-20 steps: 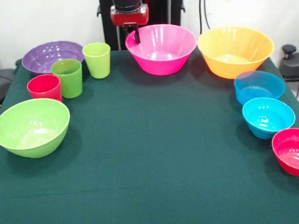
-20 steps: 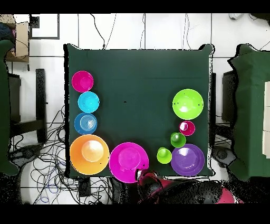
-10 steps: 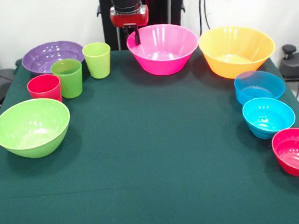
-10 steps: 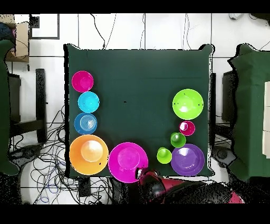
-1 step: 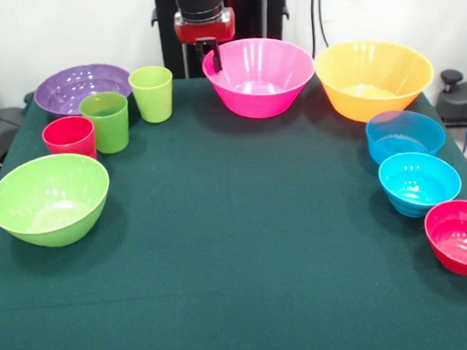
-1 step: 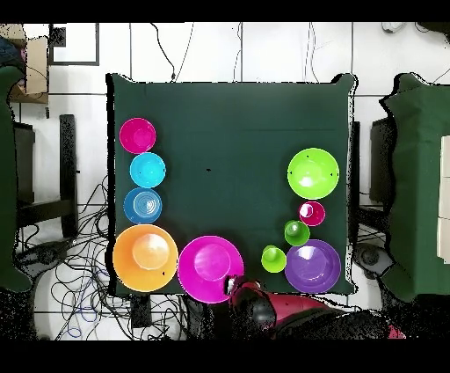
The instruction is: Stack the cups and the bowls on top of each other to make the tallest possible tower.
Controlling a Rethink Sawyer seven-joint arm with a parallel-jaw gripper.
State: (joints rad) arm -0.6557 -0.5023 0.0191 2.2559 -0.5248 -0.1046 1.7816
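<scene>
The gripper [image 5: 212, 56] pinches the rim of the pink bowl [image 5: 260, 78] at the table's [image 5: 238, 247] far edge, one dark finger [image 5: 216, 58] showing inside the wall, so it reads as clamped on that rim. The pink bowl stands touching, or very nearly touching, the orange bowl [image 5: 375, 77] at the far right corner. Below the orange bowl, down the right edge, sit the blue bowl [image 5: 405, 133], the turquoise bowl [image 5: 419, 182] and the small red bowl [image 5: 462, 237]. At the far left corner lies the purple bowl [image 5: 81, 85], with the lime cup [image 5: 152, 92], the green cup [image 5: 105, 121] and the red cup [image 5: 69, 137] close by it; the lime-green bowl [image 5: 49, 198] sits along the left edge. Nothing is stacked yet.

The risk lies in the one-sided hold: a glossy bowl held by a single point on its rim is likely to tip or slip out when raised. Any sideways pull could shove the orange bowl, already at the corner, off the table. The lime cup stands near enough to be clipped by a swinging bowl.
</scene>
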